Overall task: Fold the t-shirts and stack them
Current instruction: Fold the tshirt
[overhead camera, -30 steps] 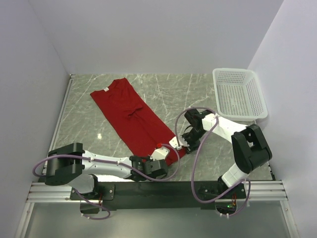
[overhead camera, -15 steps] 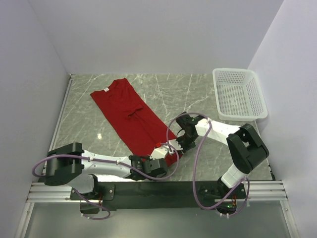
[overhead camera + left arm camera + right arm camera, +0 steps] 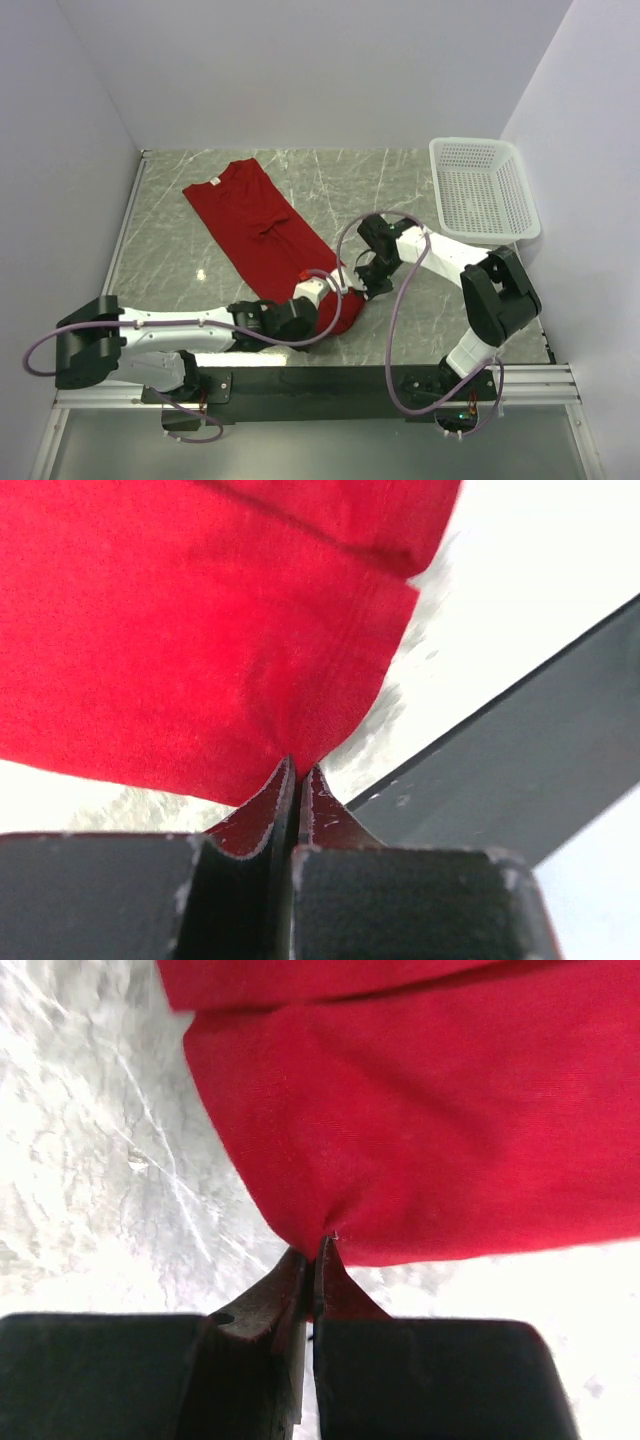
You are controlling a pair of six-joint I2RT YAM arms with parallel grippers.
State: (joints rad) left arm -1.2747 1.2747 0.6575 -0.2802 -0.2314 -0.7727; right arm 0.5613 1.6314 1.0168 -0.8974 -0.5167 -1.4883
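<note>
Red t-shirt (image 3: pixel 262 232), tag (image 3: pixel 212 181) unreadable, edge pinched tight by left tool (image 3: pixel 298 775) and right tool (image 3: pixel 318 1245).

T-shirt (image 3: pixel 265 235): plain deep red, with a small white neck tag (image 3: pixel 213 181). Table (image 3: pixel 180 250): grey-green marble pattern, pale veins. Basket (image 3: pixel 482 195): white, open mesh pattern. Left arm (image 3: pixel 170 330) and right arm (image 3: pixel 445 255): white shells, black joints. Cables (image 3: pixel 390 340): lilac. Walls (image 3: pixel 300 70): plain pale lavender-white.

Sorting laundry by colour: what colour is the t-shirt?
The t-shirt is plain deep red, clearest from the top camera.
</note>
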